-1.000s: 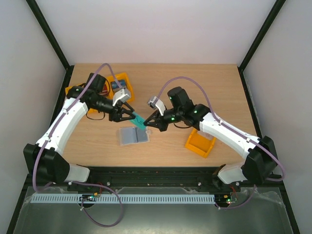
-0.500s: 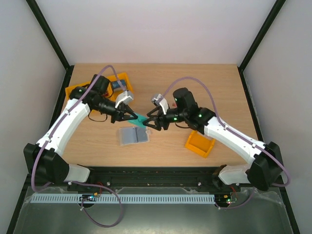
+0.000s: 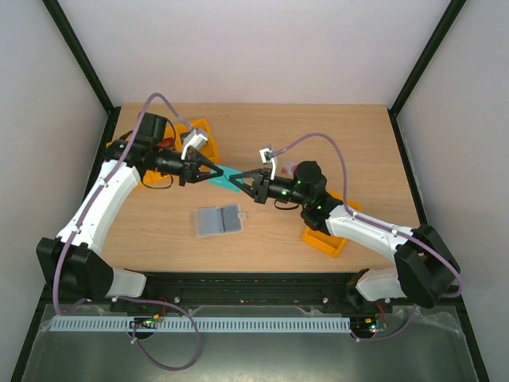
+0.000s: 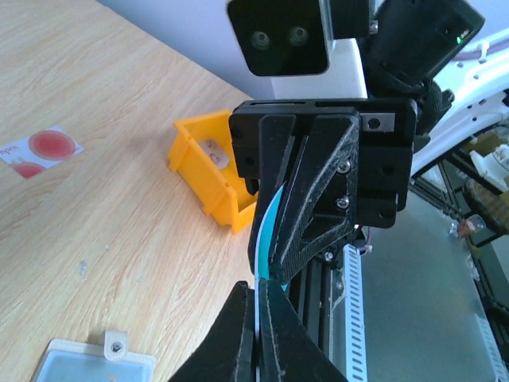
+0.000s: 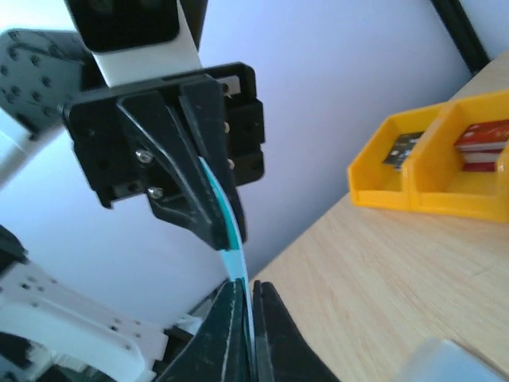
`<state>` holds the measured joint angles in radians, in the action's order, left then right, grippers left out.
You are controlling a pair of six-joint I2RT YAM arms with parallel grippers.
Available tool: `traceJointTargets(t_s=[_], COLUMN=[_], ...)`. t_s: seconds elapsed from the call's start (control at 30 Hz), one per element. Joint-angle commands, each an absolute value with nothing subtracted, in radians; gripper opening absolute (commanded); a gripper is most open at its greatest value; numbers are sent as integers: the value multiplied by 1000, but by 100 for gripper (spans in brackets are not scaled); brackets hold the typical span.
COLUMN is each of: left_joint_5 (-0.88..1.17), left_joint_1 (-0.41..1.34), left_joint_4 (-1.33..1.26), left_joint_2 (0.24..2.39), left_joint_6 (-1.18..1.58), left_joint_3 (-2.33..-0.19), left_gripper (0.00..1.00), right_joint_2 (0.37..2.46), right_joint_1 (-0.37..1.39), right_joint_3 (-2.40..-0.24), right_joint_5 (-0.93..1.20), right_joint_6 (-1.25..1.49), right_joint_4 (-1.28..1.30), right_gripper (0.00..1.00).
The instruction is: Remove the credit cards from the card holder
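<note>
Where the two arms meet above mid-counter, the teal card [image 3: 228, 175] spans the gap between them, lifted clear of the counter [image 3: 318, 127]. L fingers [image 3: 211, 171] are clamped on the card's left end. R fingers [image 3: 245, 181] are clamped on its right end. Both wrist views confirm this: each pair is closed to card thickness, w/ the card seen edge-on and slightly bowed between the opposing tips. The card touches nothing else.

Holder [image 3: 218, 221] lies flat on the counter, on the near side of the held card and below it. Its sleeve is grey-blue, w/ a snap tab [image 4: 115, 346] on one edge.

White card [image 4: 40, 147], w/ red circle, lies flat on the counter on the far side of the R arm, well apart from the holder.

R bin [image 3: 326, 235], orange, sits to the right of the holder, partly under the R arm. L bin [image 3: 196, 134], orange w/ 3 compartments, sits far-left by the L arm. One compartment holds a red item [image 5: 481, 137]; type: cannot tell.
</note>
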<state>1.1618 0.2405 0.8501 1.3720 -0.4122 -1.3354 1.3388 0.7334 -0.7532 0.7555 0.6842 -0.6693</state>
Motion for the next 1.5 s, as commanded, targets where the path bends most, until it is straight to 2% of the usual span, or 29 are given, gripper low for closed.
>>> traceJointTargets(t_s=[0.0, 0.03, 0.07, 0.1, 0.13, 0.17, 0.23, 0.37, 0.6, 0.73, 0.8, 0.93, 1.07, 1.2, 1.3, 1.47], left_joint_5=[1195, 1159, 1100, 1024, 940, 865, 743, 698, 642, 621, 647, 634, 604, 607, 606, 618], left_joint_1=[217, 210, 203, 192, 176, 158, 136, 133, 64, 63, 63, 63, 63, 63, 72, 95], left_joint_4=[788, 749, 702, 647, 601, 561, 514, 435, 235, 196, 157, 137, 127, 109, 107, 110], left_joint_2=[1338, 1330, 1323, 1313, 1301, 1291, 1275, 1256, 1241, 1270, 1280, 1293, 1309, 1325, 1339, 1355], left_joint_6=[-328, -279, -217, -153, -109, -74, -43, 3, 314, 409, 453, 497, 537, 563, 572, 577], left_joint_3=[-1319, -1298, -1270, -1234, -1191, -1146, -1061, -934, -708, -658, -624, -580, -543, -498, -490, -480], left_gripper=[3, 20, 50, 73, 89, 97, 99, 99, 99, 99, 99, 99, 99, 99, 99, 99], right_joint_2=[1317, 1313, 1322, 1339, 1373, 1412, 1511, 1719, 2056, 2159, 2195, 2217, 2227, 2158, 2037, 1877], right_joint_1=[728, 720, 705, 685, 658, 620, 580, 538, 518, 515, 510, 505, 506, 527, 597, 748], right_joint_3=[-759, -774, -806, -850, -912, -982, -1122, -1357, -1618, -1670, -1689, -1741, -1814, -1778, -1655, -1348], right_joint_5=[701, 668, 635, 608, 587, 559, 483, 458, 660, 653, 621, 422, 302, 153, 78, 209], right_joint_6=[722, 703, 675, 632, 583, 533, 438, 279, 173, 167, 168, 183, 188, 215, 252, 343], right_joint_4=[-774, -708, -610, -493, -298, -142, 117, 459, 674, 684, 691, 717, 779, 807, 769, 632], right_gripper=[2, 2, 2, 2, 2, 2, 2, 2, 2, 2, 8, 32, 49, 54, 55, 57])
